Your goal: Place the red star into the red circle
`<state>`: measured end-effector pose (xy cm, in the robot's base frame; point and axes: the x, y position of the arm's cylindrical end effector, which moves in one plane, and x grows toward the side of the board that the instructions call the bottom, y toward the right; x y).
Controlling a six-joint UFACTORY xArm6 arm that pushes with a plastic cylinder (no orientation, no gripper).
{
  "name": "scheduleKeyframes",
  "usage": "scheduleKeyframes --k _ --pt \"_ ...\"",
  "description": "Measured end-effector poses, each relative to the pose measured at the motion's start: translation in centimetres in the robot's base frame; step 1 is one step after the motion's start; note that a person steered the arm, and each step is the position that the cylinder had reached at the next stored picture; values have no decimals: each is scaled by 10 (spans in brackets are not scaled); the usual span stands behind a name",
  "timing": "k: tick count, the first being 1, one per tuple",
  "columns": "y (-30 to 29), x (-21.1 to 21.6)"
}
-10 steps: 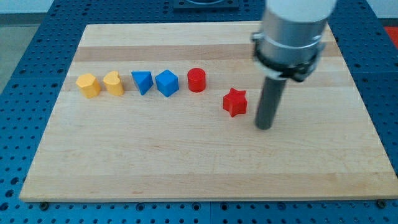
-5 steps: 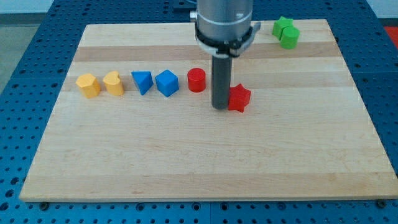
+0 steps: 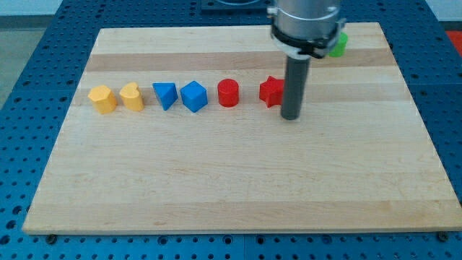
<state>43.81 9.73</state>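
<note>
The red star (image 3: 271, 92) lies on the wooden board (image 3: 238, 180), to the right of the red circle block (image 3: 228, 92), with a gap between them. My tip (image 3: 290, 116) rests on the board just right of and slightly below the red star, touching or nearly touching it. The rod hides the star's right edge.
A row runs along the view's left: two yellow blocks (image 3: 102, 99) (image 3: 132, 96), a blue triangle-like block (image 3: 165, 94) and a blue cube-like block (image 3: 193, 96). A green block (image 3: 337, 44) shows at the top right, partly hidden by the arm.
My tip has swung from the star's left side to its right side. The red star has shifted up and slightly left, now level with the red circle.
</note>
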Motion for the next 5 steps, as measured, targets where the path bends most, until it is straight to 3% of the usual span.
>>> scheduleKeyframes --k 1,2,5 --pt "48 -16" --pt "50 -58" --pt "-49 -61"
